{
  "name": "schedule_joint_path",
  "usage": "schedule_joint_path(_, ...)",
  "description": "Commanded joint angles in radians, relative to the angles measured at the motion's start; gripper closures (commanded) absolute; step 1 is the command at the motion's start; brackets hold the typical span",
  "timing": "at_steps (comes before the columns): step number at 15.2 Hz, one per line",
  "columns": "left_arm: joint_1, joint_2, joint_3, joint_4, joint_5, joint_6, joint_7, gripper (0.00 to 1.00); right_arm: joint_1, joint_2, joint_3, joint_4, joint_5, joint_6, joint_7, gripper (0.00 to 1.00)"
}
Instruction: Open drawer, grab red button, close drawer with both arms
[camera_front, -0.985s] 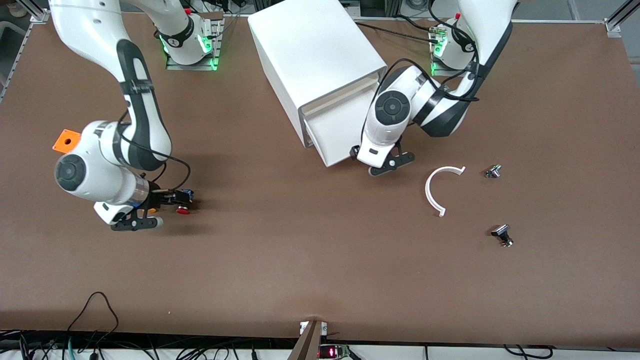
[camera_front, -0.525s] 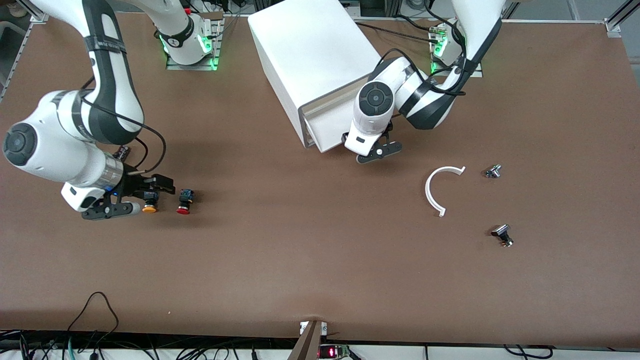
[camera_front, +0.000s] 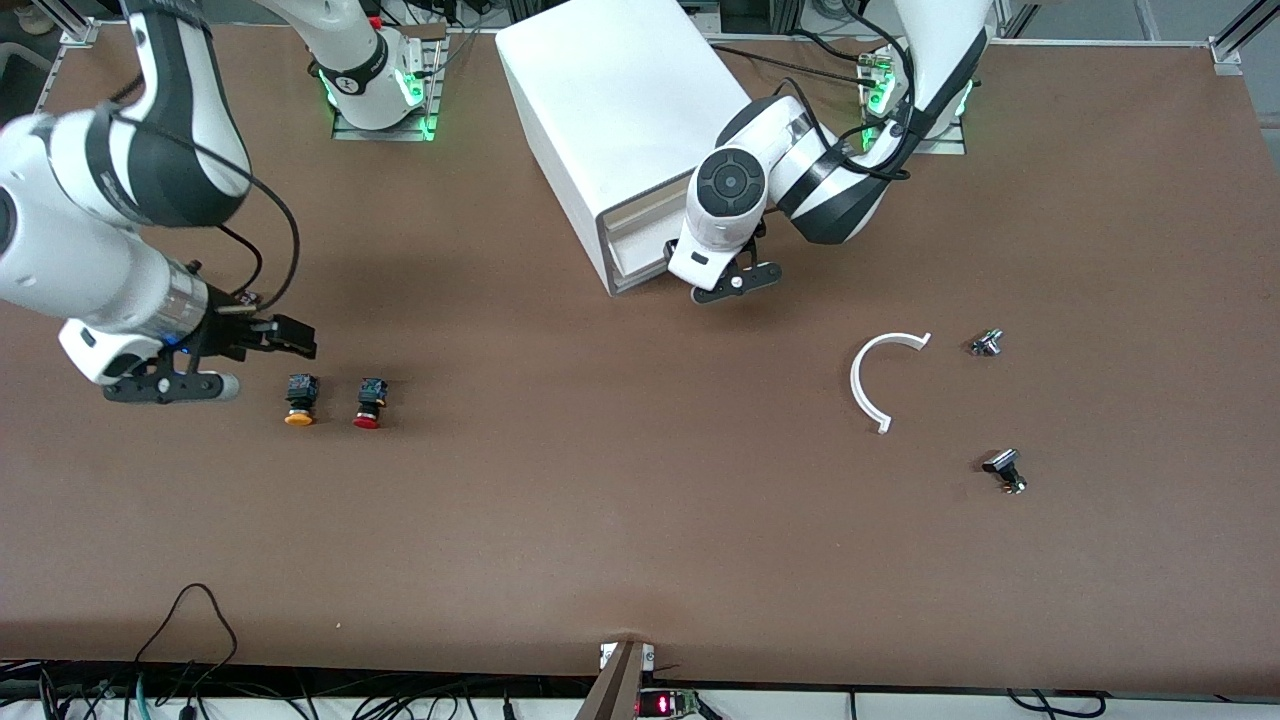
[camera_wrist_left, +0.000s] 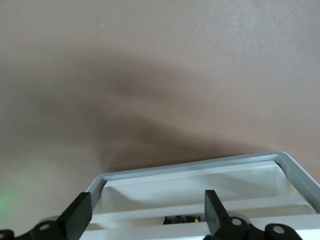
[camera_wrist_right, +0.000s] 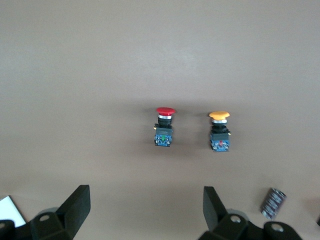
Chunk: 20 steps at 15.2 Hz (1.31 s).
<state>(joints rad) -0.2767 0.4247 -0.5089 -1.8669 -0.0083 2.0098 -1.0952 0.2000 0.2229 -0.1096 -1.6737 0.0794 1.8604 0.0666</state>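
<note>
The red-capped button (camera_front: 368, 403) lies on the table beside an orange-capped one (camera_front: 298, 402); both show in the right wrist view, red (camera_wrist_right: 164, 128) and orange (camera_wrist_right: 219, 131). My right gripper (camera_front: 294, 341) is open and empty, above the table toward the right arm's end from the buttons; its fingers (camera_wrist_right: 75, 207) stand wide apart. My left gripper (camera_front: 738, 272) is open at the front of the drawer (camera_front: 640, 252), which sits almost fully inside the white cabinet (camera_front: 620, 110). The left wrist view shows the drawer's rim (camera_wrist_left: 200, 167) just past my fingers (camera_wrist_left: 79, 219).
A white curved strip (camera_front: 872, 378) and two small metal parts (camera_front: 986, 343) (camera_front: 1004, 470) lie toward the left arm's end. A small dark cylinder (camera_wrist_right: 272, 202) lies near my right gripper. Cables run along the table's front edge.
My left gripper has pushed the drawer into the cabinet. My right gripper has drawn away from the red button toward the right arm's end, uncovering the orange-capped button; the red button has stayed put.
</note>
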Motion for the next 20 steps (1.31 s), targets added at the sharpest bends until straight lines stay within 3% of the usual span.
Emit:
schedule_joint_path(1, -0.003, -0.015, -0.022, -0.014, -0.035, -0.011, -0.003, 0.01, -0.173, -0.088, 0.177, -0.009, -0.053, -0.079, 0.074, 0.00)
schedule_joint_path(3, -0.004, -0.004, -0.023, -0.014, -0.036, -0.029, -0.003, 0.01, -0.223, -0.128, 0.225, -0.009, -0.055, -0.104, 0.079, 0.00)
schedule_joint_path(7, -0.015, -0.003, -0.028, -0.014, -0.036, -0.031, -0.005, 0.01, -0.226, -0.187, 0.235, -0.001, -0.047, -0.174, 0.081, 0.00)
schedule_joint_path(12, -0.019, -0.004, -0.034, -0.012, -0.036, -0.031, -0.017, 0.01, -0.223, -0.194, 0.235, 0.069, -0.047, -0.268, 0.079, 0.00)
schedule_joint_path(20, -0.007, -0.009, -0.049, -0.003, -0.038, -0.065, -0.014, 0.01, -0.203, -0.212, 0.223, 0.071, -0.115, -0.280, 0.107, 0.00)
